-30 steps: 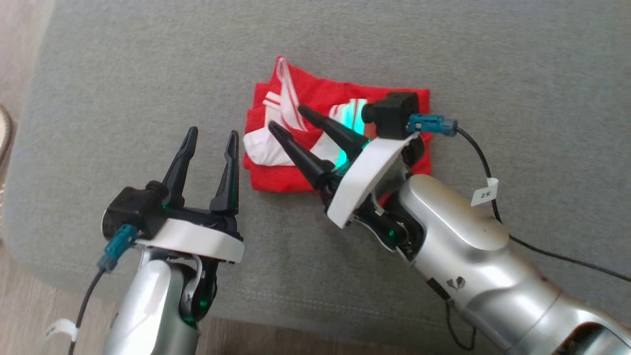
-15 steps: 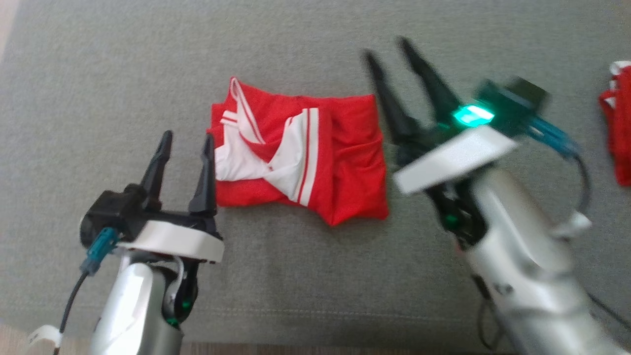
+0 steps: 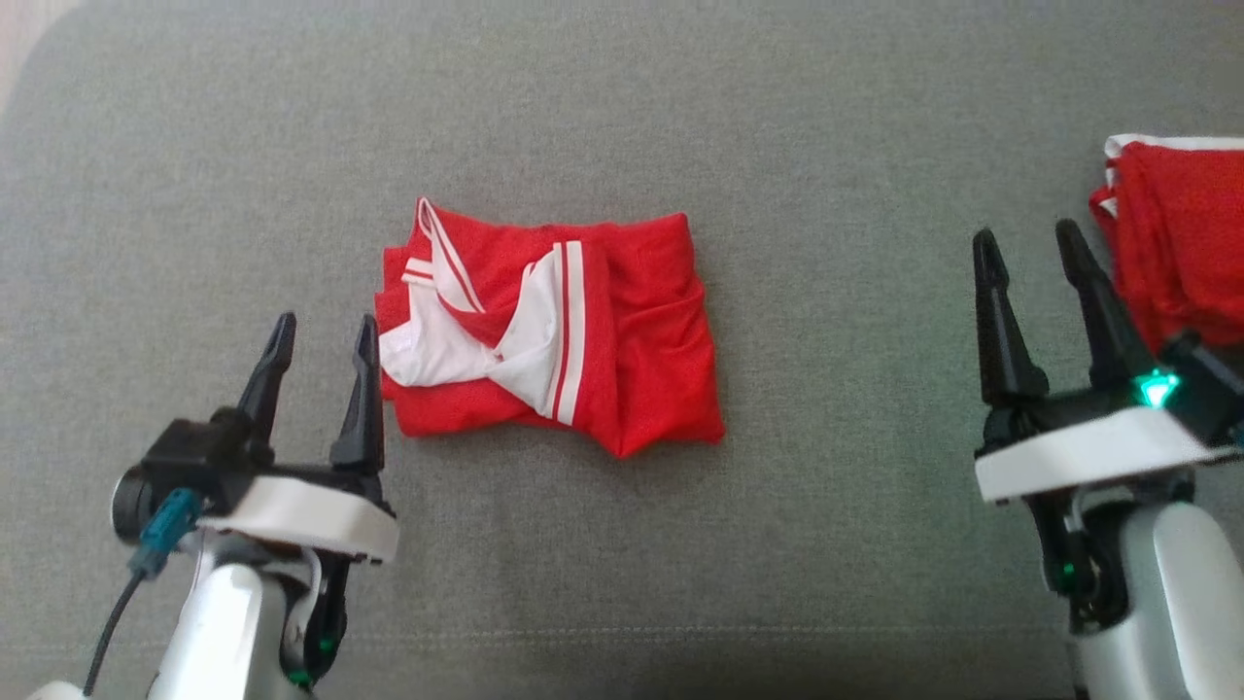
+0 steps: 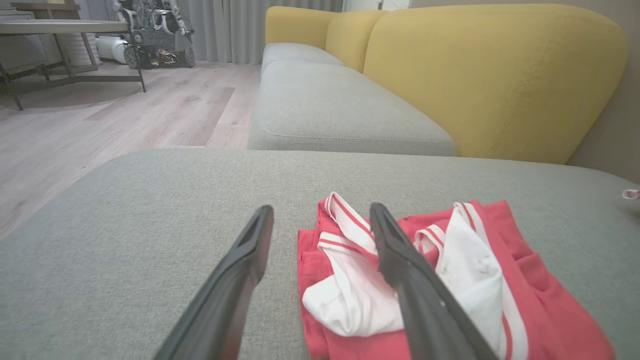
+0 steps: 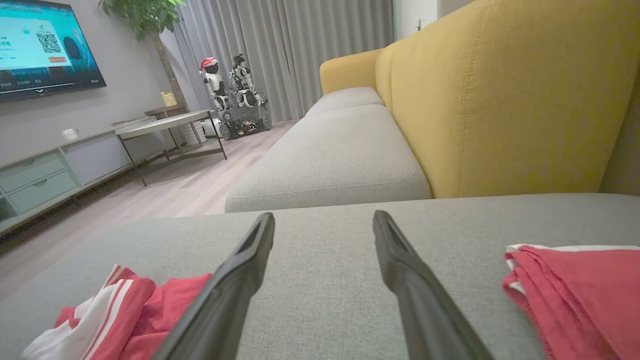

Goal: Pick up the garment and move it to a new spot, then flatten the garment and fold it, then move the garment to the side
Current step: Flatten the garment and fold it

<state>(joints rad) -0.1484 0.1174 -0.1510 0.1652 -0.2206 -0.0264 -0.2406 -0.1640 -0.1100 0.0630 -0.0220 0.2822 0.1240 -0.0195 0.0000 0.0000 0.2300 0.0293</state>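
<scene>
the folded red and white garment (image 3: 549,335) lies near the middle of the grey seat cushion (image 3: 680,117), with a loose white part showing on its left side. the left gripper (image 3: 326,321) is just beside the garment's left edge, its fingers spread and holding nothing. the right gripper (image 3: 1025,233) is well apart from it on the right, also spread and empty, and close to a second red garment (image 3: 1181,233) at the edge of the head view. i judge that only the move to the side remains. the risk is in the fold — it looks loose and bulky, so a pinch at one edge only may lift the top layer and let the rest fall open. a careless reach on the right could also catch the other red cloth.
</scene>
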